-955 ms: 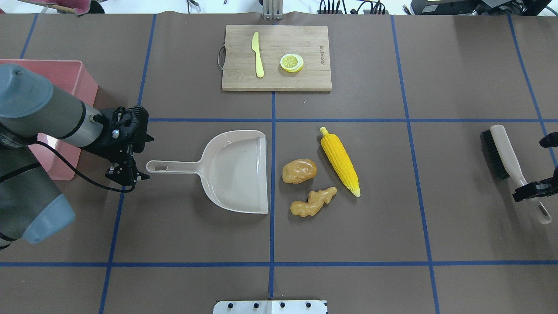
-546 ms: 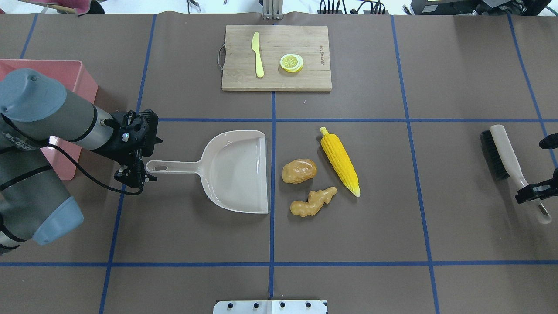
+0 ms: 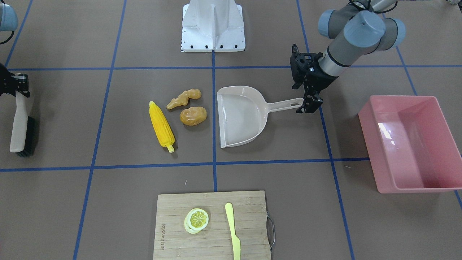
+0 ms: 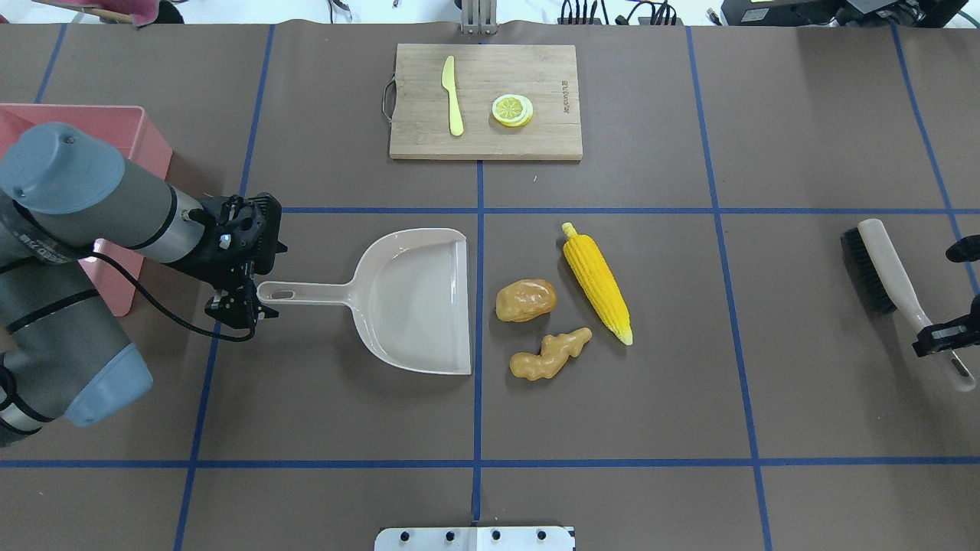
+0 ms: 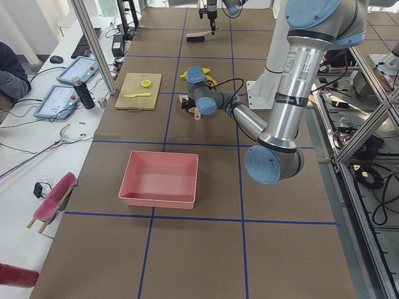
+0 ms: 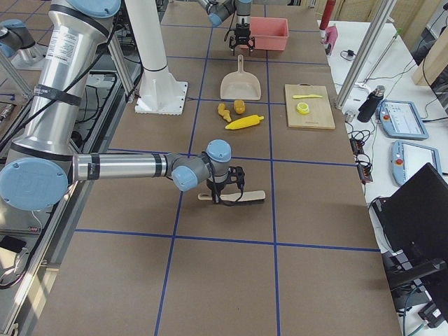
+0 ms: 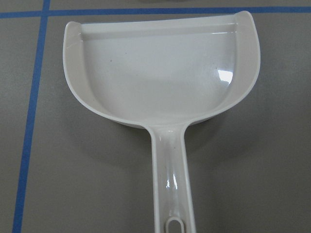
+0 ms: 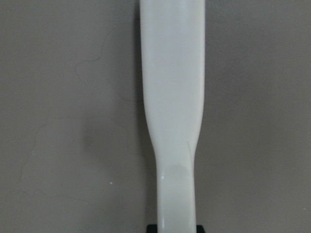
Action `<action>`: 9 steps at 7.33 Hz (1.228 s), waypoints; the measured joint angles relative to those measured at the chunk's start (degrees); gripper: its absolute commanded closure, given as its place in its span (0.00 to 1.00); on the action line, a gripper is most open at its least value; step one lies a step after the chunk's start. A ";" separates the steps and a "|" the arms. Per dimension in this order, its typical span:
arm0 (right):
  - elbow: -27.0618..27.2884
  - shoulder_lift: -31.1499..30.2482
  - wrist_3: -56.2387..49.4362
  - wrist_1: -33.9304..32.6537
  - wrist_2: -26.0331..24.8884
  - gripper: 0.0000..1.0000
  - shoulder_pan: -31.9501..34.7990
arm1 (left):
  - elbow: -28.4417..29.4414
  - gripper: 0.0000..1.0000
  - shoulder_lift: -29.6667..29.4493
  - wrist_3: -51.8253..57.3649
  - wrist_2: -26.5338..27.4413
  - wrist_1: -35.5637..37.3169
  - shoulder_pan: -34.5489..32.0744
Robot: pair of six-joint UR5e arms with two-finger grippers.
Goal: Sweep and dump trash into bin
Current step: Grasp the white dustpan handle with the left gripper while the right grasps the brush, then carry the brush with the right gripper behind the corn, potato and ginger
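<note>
The corn cob (image 4: 597, 279), the brown potato (image 4: 525, 300) and the ginger root (image 4: 550, 354) lie together just right of the mouth of the beige dustpan (image 4: 417, 302). My left gripper (image 4: 239, 308) stands at the tip of the dustpan's handle with its jaws open; the left wrist view shows the pan (image 7: 160, 73) straight ahead and no fingers. The pink bin (image 3: 411, 142) stands behind that arm, partly hidden in the overhead view. My right gripper (image 4: 943, 337) is shut on the handle of the brush (image 4: 880, 260) at the table's far right.
A wooden cutting board (image 4: 536, 76) at the far side carries a lemon slice (image 4: 512, 109) and a pale yellow plastic knife (image 4: 453, 96). The robot's base plate (image 3: 213, 25) stands at the near edge. Blue tape lines cross the brown table.
My left gripper has moved right to the tip of the dustpan's handle. My right gripper has closed on the handle of the brush. The toy foods have not moved.
</note>
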 measured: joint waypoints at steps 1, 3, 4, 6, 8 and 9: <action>0.91 0.17 -0.22 -0.05 0.36 1.00 0.14 | 0.10 0.01 -0.10 -0.14 0.33 0.20 0.09; 5.01 0.46 -0.48 -1.47 2.78 1.00 2.95 | 0.50 0.01 -0.25 -0.28 3.12 0.56 0.30; 7.72 0.56 -0.56 -3.13 3.67 1.00 4.47 | 0.19 0.01 -0.37 -0.37 4.18 0.60 0.33; 13.66 5.54 -1.31 -13.96 2.97 1.00 4.33 | -0.07 0.01 -0.51 -1.09 4.76 0.60 0.40; 20.03 15.16 -6.22 -34.77 -3.39 1.00 1.59 | 0.00 0.01 -0.53 -3.46 4.75 0.53 1.07; 21.91 20.63 -8.39 -44.60 -8.41 1.00 -1.12 | 0.04 0.01 -0.53 -4.03 4.73 0.49 1.80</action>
